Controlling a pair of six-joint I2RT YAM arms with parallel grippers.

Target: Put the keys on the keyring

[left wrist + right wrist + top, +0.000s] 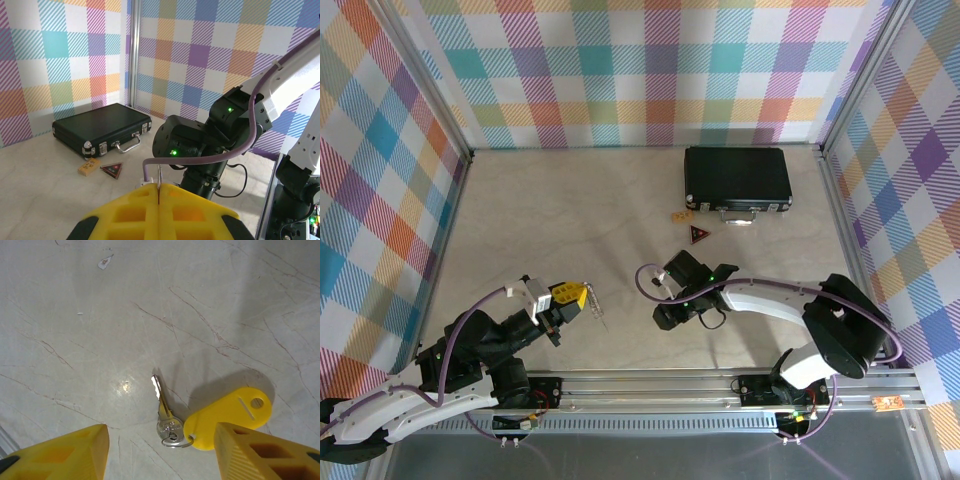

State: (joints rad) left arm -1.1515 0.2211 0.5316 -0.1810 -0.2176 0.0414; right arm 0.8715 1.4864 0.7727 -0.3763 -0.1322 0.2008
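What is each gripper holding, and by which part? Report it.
The left gripper is shut on one end of the thin gray keyring. The right gripper is open, holding nothing; the key lies on the table below it.

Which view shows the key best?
Right wrist: the key lies whole and sharp below the open right hand. From the top, that hand hides it; the left wrist camera faces the right arm instead.

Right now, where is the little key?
In the right wrist view, the key lies flat on the table, between the yellow fingers of the open right tool, ringed to a yellow tag.
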